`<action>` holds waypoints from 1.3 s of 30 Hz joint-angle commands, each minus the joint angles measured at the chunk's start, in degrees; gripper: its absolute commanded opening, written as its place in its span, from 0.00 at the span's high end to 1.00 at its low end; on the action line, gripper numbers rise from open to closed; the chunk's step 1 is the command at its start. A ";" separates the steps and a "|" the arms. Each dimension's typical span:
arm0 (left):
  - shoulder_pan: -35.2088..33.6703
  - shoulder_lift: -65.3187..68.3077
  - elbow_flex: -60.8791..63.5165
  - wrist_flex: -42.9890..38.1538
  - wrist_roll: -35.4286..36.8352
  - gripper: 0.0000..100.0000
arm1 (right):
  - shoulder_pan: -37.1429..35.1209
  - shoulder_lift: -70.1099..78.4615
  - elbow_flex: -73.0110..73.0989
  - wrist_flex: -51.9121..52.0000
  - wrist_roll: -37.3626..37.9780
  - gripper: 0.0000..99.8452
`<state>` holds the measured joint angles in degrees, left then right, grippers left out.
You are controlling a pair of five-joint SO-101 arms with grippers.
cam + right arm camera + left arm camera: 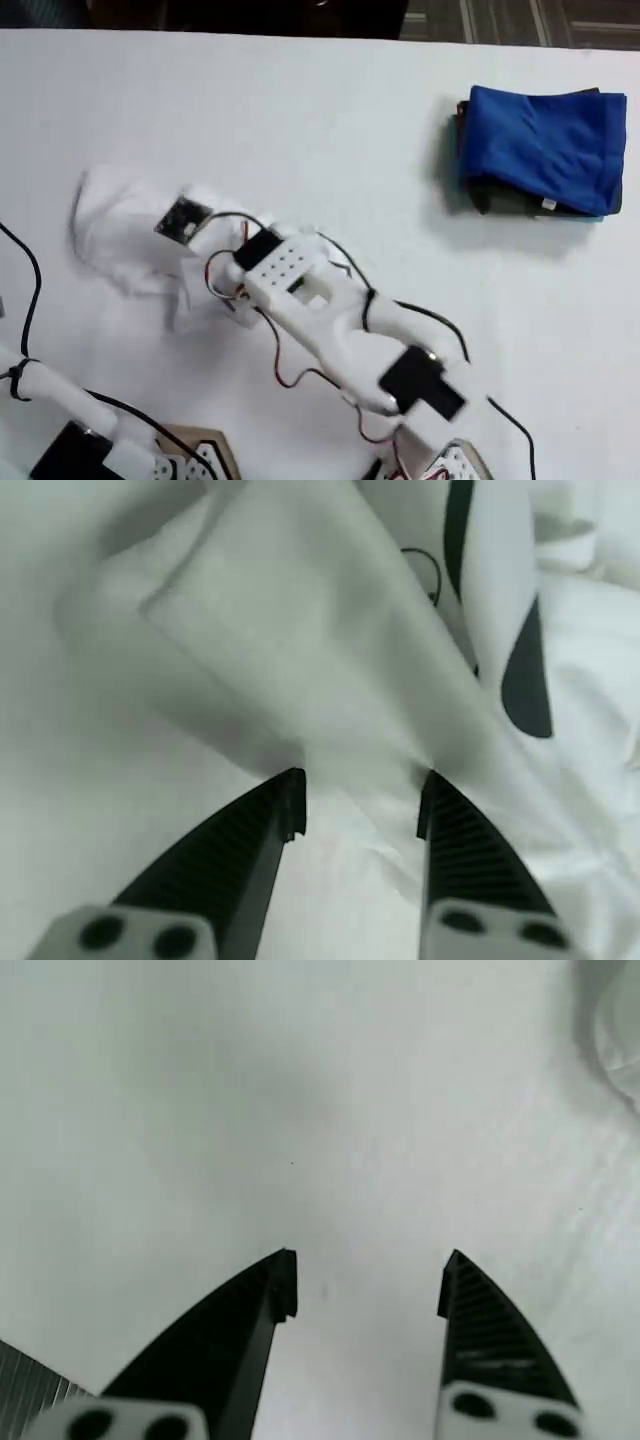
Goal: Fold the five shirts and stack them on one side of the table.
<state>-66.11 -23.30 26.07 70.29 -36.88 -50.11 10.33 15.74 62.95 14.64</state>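
A crumpled white shirt (125, 235) with black print lies at the table's left. My right arm (300, 290) stretches from the near edge out over it. In the right wrist view my right gripper (358, 785) is open, its fingertips straddling a raised fold of the white shirt (300, 650). A stack of folded shirts (545, 145), blue on top and dark ones beneath, sits at the far right. My left arm (70, 410) is at the near left corner; my left gripper (368, 1280) hangs open over bare table, with an edge of the white shirt (620, 1020) farther off.
The white table (320, 110) has open room in its middle and along the far side. Red and black cables (280, 370) loop beside the right arm, and a black cable (30, 290) runs along the left edge.
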 commanded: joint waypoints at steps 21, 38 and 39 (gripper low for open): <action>2.29 -1.23 2.33 -0.18 -0.18 0.76 | 20.70 6.64 -13.98 -2.77 3.16 0.98; 7.91 -1.23 4.53 0.00 0.00 0.76 | 21.05 -20.18 -41.93 19.38 -1.05 0.98; 7.91 -1.23 4.53 0.00 0.00 0.76 | 20.18 -21.23 -43.08 19.91 -1.58 0.98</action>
<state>-59.34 -23.30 30.81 70.29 -36.88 -28.04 -4.53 -22.15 81.32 14.55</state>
